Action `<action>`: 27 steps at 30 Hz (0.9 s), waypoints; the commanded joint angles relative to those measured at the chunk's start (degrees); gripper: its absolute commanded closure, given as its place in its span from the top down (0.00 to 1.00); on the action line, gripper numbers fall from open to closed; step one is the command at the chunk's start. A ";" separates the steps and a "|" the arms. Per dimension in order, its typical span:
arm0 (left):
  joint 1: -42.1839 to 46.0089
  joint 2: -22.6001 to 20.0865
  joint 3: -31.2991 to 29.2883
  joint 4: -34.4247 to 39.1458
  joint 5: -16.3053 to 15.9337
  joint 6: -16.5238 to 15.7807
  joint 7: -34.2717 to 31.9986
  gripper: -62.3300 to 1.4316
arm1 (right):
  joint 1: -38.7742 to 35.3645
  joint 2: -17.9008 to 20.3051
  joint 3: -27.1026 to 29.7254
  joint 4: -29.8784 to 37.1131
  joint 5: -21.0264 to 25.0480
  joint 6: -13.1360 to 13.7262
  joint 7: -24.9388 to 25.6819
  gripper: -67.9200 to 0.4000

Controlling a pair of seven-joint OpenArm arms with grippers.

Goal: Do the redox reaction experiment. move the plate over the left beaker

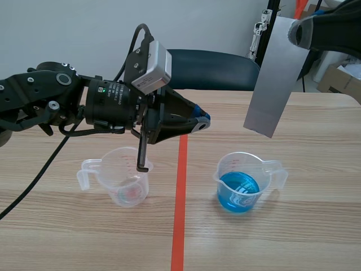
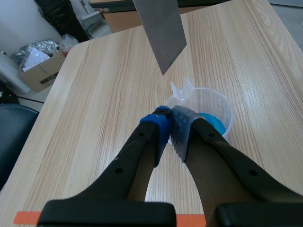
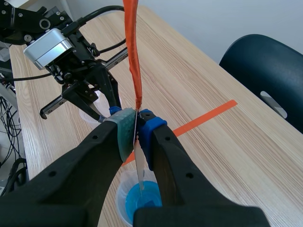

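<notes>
My right gripper point(image 1: 302, 31) is raised at the far right, shut on the top of a grey metal plate point(image 1: 273, 79) that hangs down tilted, above and behind the right beaker point(image 1: 245, 183) of blue liquid. The right wrist view shows the plate point(image 3: 132, 47) edge-on between the pads, with the blue beaker point(image 3: 137, 198) below it. The left beaker point(image 1: 121, 178), clear with red printed marks, stands left of the tape line. My left gripper point(image 1: 200, 121) hovers shut on nothing, above the table between the beakers. In the left wrist view the plate point(image 2: 163, 30) hangs ahead of the shut gripper point(image 2: 170, 116).
An orange-red tape line point(image 1: 180, 197) runs down the table between the beakers. A dark blue chair point(image 1: 214, 68) stands behind the table. A cardboard box point(image 1: 341, 79) sits on the floor at the far right.
</notes>
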 commanded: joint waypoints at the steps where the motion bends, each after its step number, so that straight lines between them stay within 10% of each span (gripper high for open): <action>1: -0.17 0.61 -0.17 0.35 -0.98 -0.09 -0.68 0.07 | 0.68 0.94 0.79 0.37 0.72 0.00 1.27 0.02; 27: -0.17 0.61 -0.17 0.35 -0.98 -0.09 -1.27 0.07 | 0.68 0.92 0.79 0.33 0.70 0.02 1.25 0.02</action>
